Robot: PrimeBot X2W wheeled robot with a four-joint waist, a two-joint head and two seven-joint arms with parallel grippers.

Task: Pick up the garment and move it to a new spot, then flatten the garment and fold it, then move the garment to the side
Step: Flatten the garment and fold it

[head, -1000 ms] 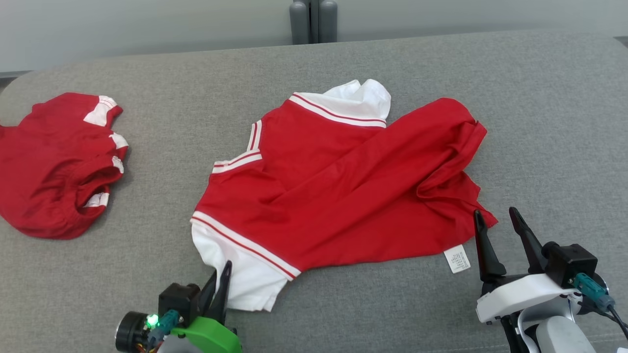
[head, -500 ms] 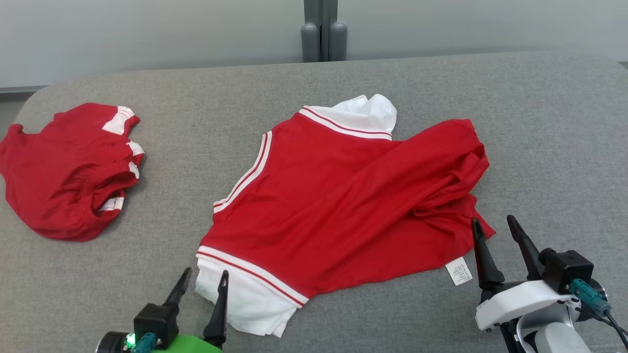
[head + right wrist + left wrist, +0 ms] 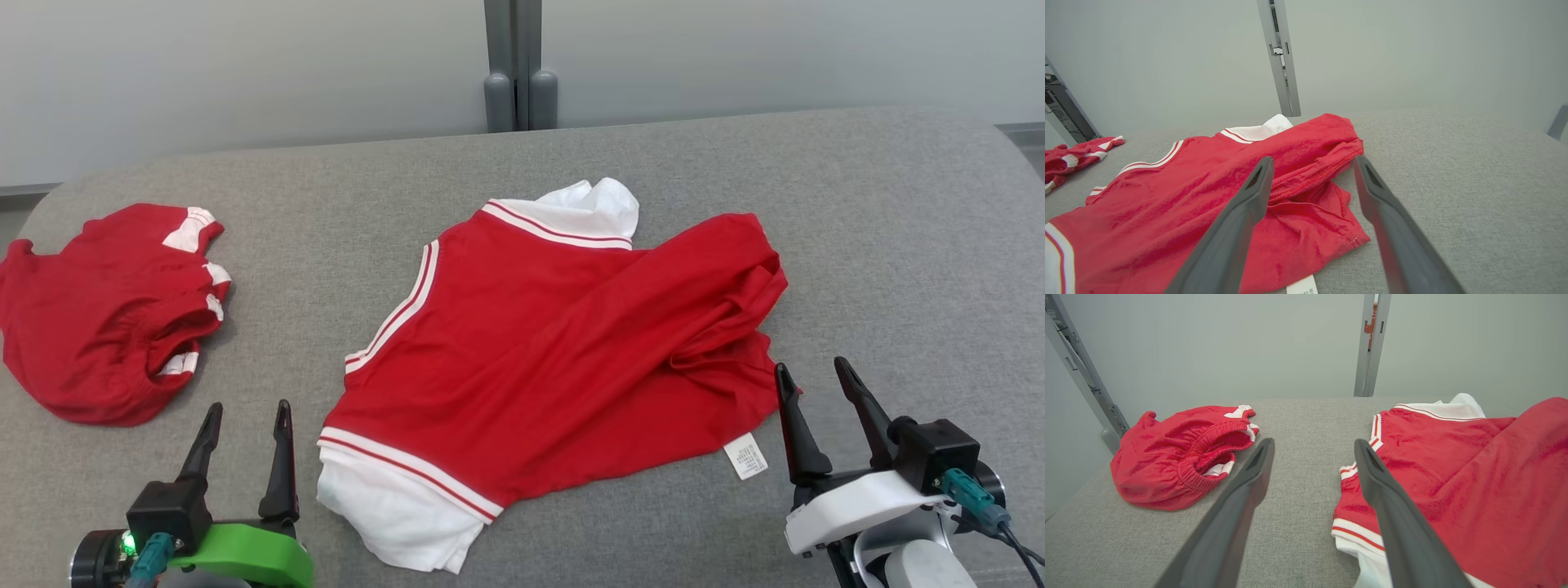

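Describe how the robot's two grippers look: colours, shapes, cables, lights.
The left gripper has two long, dark, tapering jaws on a black block, above a bright green mount with a lit green lamp and a teal connector. The right gripper has the same dark jaws, but a white mount, with a teal connector and black cable beside its black block.

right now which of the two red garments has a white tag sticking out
The big spread-out red shirt in the middle: its white tag lies at the near hem. The bunched red shorts on the left show white trim but no tag.
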